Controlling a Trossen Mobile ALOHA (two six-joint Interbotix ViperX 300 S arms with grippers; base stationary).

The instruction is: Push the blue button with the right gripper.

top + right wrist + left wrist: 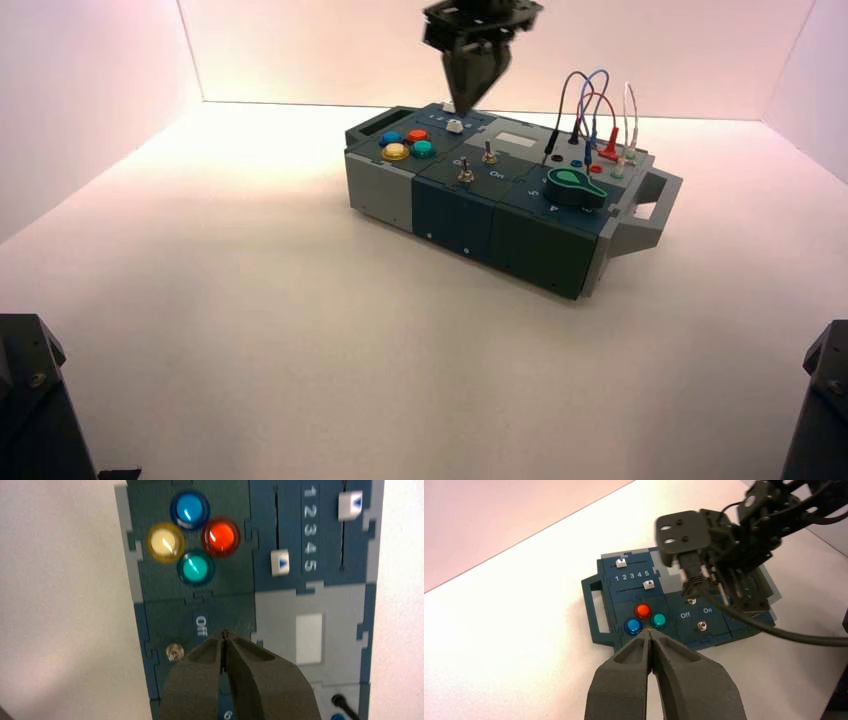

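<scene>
On a white table, the blue-and-grey box (450,215) stands slightly turned, its four coloured buttons clustered on top at its left end. The blue button (189,508) sits at the cluster's far-left corner, with the yellow button (165,541) just in front of it and the red button (220,536) just beside it. The teal button (195,567) lies diagonally opposite.

The blue button is a small round dome of glossy, translucent blue plastic in a darker ring, catching a streak of light.

It looks rigid and spring-loaded, so it likely wants a short, light push and no grip at all. The best contact point is the dome's crown, pressed straight down. On the smooth curve an off-centre tip could skid onto the red or yellow neighbour.

Above the box's middle section hangs the right gripper (222,635), pointing down, its two tapering fingers pressed together into a single point. The tip hovers over the "Off" lettering near a small toggle switch (174,652), apart from the blue button and not yet touching anything.

The left gripper (650,639), its fingers likewise closed tip to tip, is held off the button end of the box, looking down on it.

Behind the buttons lie two white slider tabs beside the numerals 1 to 5. Farther along the box are the big green pointer knob (575,185) and the looping wires (590,100) at the right end.
</scene>
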